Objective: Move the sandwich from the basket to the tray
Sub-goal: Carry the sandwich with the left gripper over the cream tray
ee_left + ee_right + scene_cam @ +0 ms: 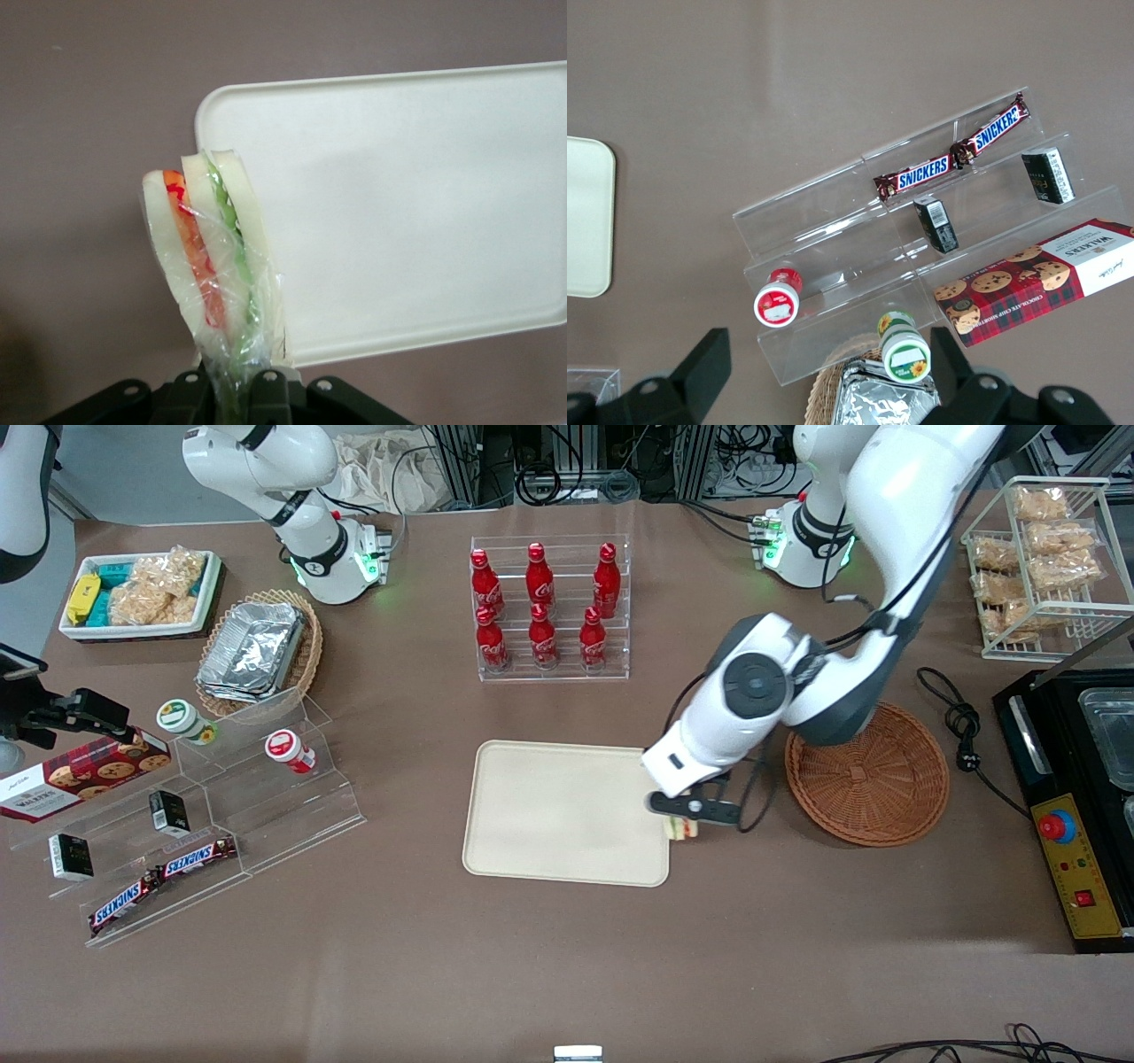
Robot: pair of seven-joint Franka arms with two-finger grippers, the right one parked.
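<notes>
The clear-wrapped sandwich (213, 257), white bread with orange-red and green layers, hangs from my left gripper (232, 390), whose fingers are shut on its narrow end. In the front view the gripper (687, 815) holds the sandwich (682, 830) just above the edge of the cream tray (549, 815) on the side toward the basket. The tray (416, 204) is bare. The reddish-brown wicker basket (873, 779) lies beside the tray toward the working arm's end, with nothing in it.
A clear rack of red cola bottles (545, 607) stands farther from the front camera than the tray. A stepped acrylic shelf (204, 824) with snacks, a tan basket of foil containers (257, 651) and a white snack box (137, 593) lie toward the parked arm's end. A black appliance (1076, 797) and wire rack (1041, 558) stand past the basket.
</notes>
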